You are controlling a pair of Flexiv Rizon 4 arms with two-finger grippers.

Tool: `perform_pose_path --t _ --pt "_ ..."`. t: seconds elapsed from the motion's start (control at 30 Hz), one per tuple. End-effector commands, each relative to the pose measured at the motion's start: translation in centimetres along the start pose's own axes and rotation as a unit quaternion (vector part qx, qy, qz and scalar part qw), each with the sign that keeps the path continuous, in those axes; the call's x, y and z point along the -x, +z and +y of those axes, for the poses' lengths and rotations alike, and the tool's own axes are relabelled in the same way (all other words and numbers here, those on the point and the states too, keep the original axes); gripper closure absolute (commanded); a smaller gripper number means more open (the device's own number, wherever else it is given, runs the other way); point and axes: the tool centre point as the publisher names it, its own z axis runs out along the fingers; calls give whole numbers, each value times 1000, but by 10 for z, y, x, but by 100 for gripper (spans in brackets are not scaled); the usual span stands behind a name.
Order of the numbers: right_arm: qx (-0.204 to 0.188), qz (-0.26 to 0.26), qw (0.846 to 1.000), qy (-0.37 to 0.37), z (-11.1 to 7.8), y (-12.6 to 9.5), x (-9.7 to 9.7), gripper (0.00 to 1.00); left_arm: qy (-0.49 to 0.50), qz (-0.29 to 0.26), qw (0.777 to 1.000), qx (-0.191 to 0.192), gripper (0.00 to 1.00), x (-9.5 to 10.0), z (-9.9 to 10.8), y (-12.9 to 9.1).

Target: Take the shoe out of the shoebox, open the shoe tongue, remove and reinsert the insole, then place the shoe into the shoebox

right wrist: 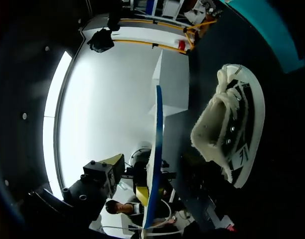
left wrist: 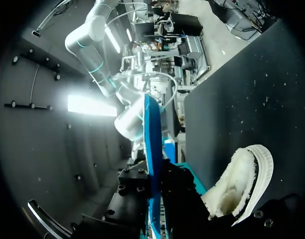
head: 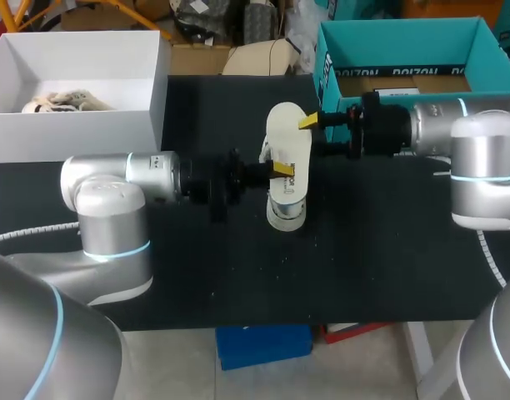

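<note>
A cream insole (head: 288, 137) with a blue underside is held flat over the middle of the table. My left gripper (head: 280, 169) is shut on its near part. In the left wrist view the insole (left wrist: 151, 164) runs as a thin blue strip between the black fingers of that gripper (left wrist: 155, 191). My right gripper (head: 309, 122) is at the insole's far part, open. In the right wrist view one yellow fingertip (right wrist: 112, 160) stands apart from the blue insole (right wrist: 155, 164). The white fleece-lined shoe (head: 287, 208) (left wrist: 239, 189) (right wrist: 232, 129) rests on the table below.
A white shoebox (head: 147, 100) stands at the back left with another pale shoe (head: 63, 102) inside. A teal box (head: 326, 58) sits at the back right behind my right arm. The black table cover (head: 380, 250) is bare toward the front.
</note>
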Motion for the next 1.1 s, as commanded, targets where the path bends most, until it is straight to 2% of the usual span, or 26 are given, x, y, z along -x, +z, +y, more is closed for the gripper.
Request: perform_pose_path --t 0.03,0.07,0.43,0.5,1.1 --pt "-26 -8 1000 2 5 0 1 61 1 1 1000 2 100 0 -1 1" --pt "-26 -8 1000 1 4 -1 0 63 1 1 1000 2 100 0 -1 1" --pt "-37 -10 999 -7 1 -3 -5 64 1 1 1000 2 100 0 -1 1" --pt "-44 -13 999 -7 -1 -2 -6 61 1 1 1000 2 100 0 -1 1" --pt "-57 -11 998 -2 -14 17 1 62 1 1 1000 2 100 0 -1 1"
